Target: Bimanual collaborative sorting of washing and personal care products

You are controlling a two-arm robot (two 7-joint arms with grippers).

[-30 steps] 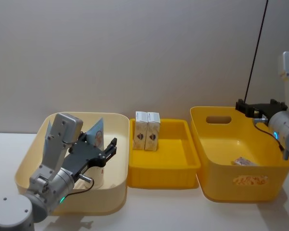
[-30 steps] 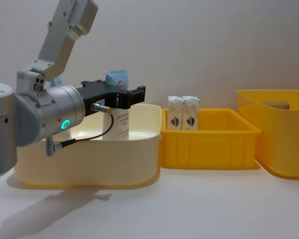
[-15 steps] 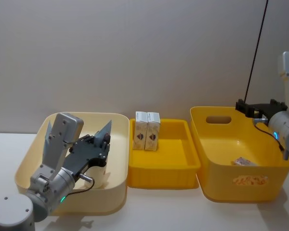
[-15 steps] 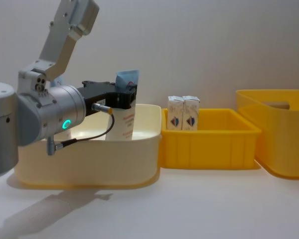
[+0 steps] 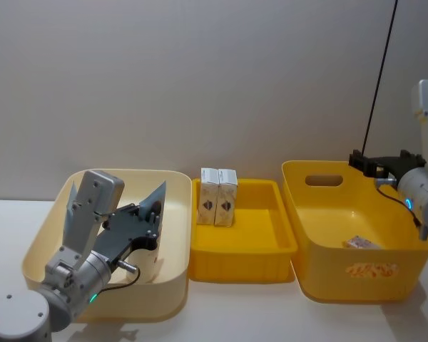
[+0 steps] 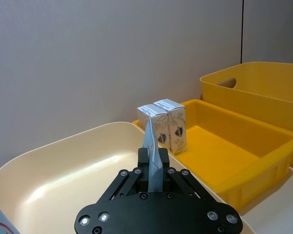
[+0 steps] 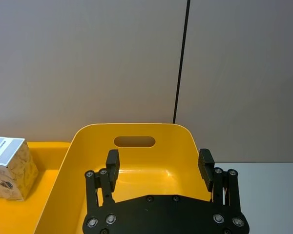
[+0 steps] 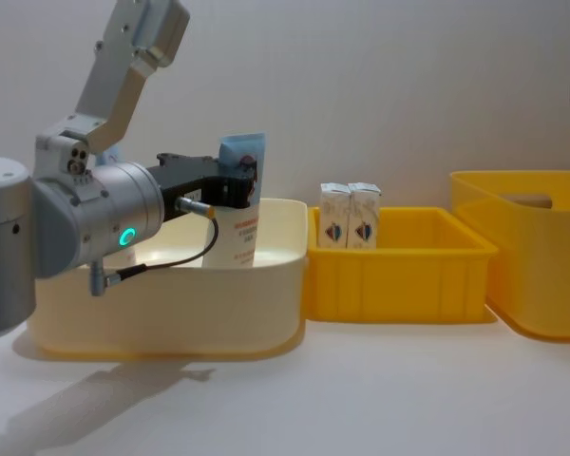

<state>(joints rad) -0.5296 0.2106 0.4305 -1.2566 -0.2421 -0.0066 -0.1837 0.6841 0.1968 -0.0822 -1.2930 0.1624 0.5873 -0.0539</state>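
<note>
Currently | left hand (image 8: 241, 189) clamps tube (image 8: 237, 233), 9 o'clock | right hand (image 7: 158, 162) wide, 3 o'clock | risk: flat-end grip, tube may slip.

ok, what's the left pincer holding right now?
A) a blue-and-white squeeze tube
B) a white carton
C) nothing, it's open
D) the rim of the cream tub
A: the left pincer is shut on the squeeze tube, whose lower end sits inside the cream tub.
</note>
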